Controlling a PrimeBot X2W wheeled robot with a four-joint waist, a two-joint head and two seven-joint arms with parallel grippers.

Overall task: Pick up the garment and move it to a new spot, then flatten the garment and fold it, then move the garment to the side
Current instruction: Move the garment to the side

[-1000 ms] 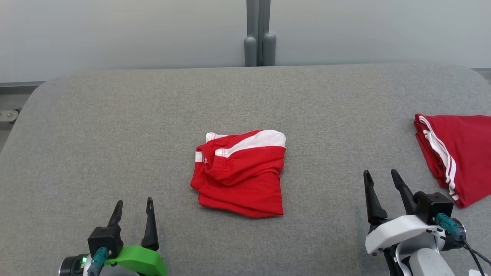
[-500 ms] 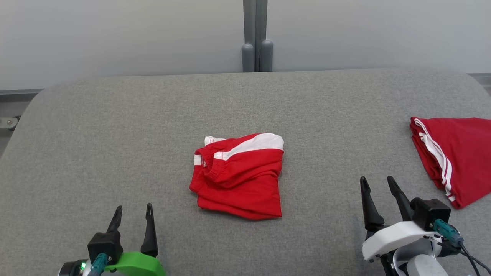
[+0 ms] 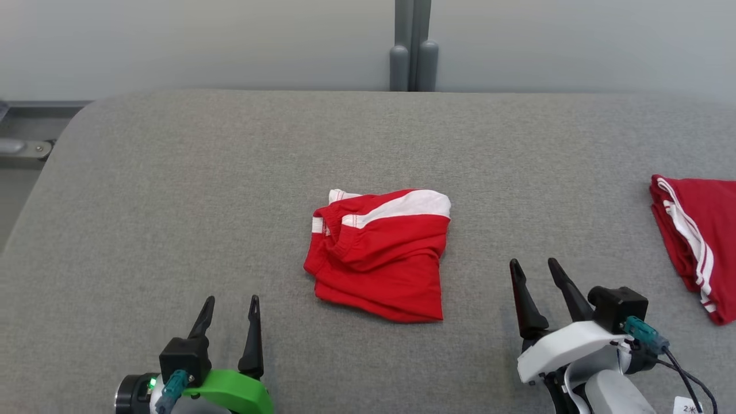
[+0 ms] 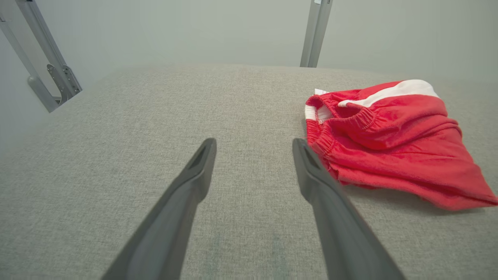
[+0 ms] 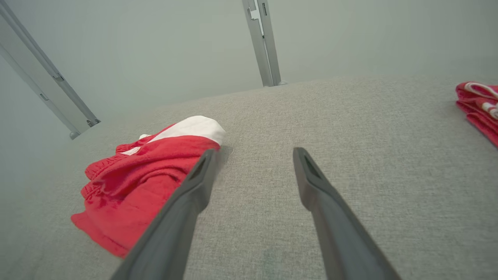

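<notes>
1. Bracket: a grey metal fitting, sitting off the table's far left corner at about 10 o'clock in the head view.
2. Table: a wide surface covered in grey woven fabric with a rounded far corner. It is carrying both garments listed below.
3. Left gripper: green-collared, sitting at 7 o'clock in the head view and pointing toward 12 o'clock.
   - Its two dark fingers are standing released and well apart, grasping nothing. Bare table is showing between them.
   - The garment is lying toward 2 o'clock from their tips, near but apart.
4. Garment: the task item, red shorts with a white band and a gathered elastic waistband.
   - It is lying bunched into a rough square at the middle of the table, between the two grippers and slightly beyond their tips.
   - The white band is running along its far edge, and the waistband opening is facing 9 o'clock.
   - No finger is touching it.
5. Post: a grey double upright, standing behind the table's far edge at 12 o'clock against a pale wall.
6. Right gripper: white-shelled, sitting at 5 o'clock in the head view and leaning toward 11 o'clock.
   - Its fingers are standing released and spread, holding nothing, with grey table showing between them.
   - The garment is lying toward 9 o'clock from their tips, apart from them.
7. Second red garment: red cloth with white stripes along its left edge, lying folded at 3 o'clock. The edge of the view is cutting it off, and it is well apart from the task garment.
</notes>
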